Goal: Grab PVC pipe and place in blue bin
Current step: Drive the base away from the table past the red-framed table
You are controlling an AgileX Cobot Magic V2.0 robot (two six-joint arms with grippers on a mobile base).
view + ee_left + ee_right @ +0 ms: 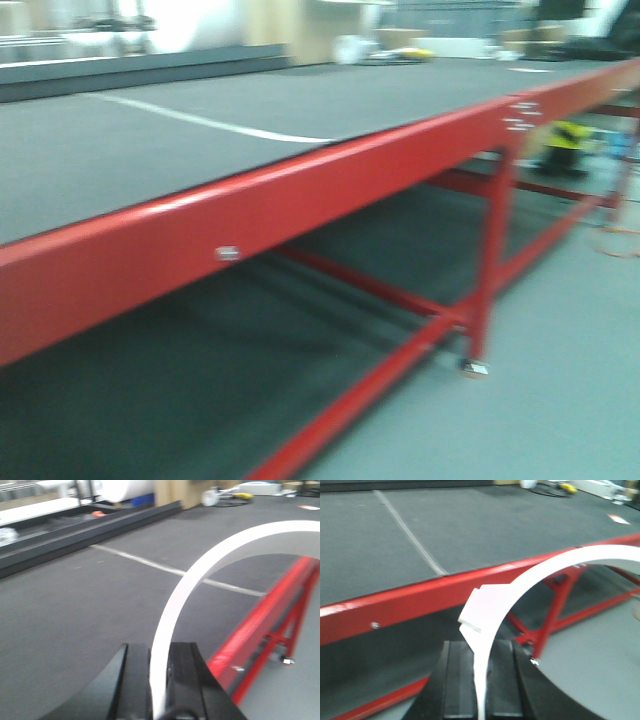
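In the left wrist view my left gripper (159, 655) is shut on the thin white wall of a PVC pipe (196, 575). The wall arcs up and to the right over the table. In the right wrist view my right gripper (482, 650) is shut on a white curved pipe wall (532, 576) with a notched edge. It arcs right above the table's red edge. I cannot tell whether both hold the same pipe. Neither gripper shows in the front view. No blue bin is clearly in view; a small blue shape (142, 500) sits far back.
A long table with a grey top (150, 150) and a red steel frame (300, 200) runs across the front view, with red legs and braces (485, 270) underneath on a grey floor. A dark rail (90, 530) lies along the far side. There is clutter at the back (235, 492).
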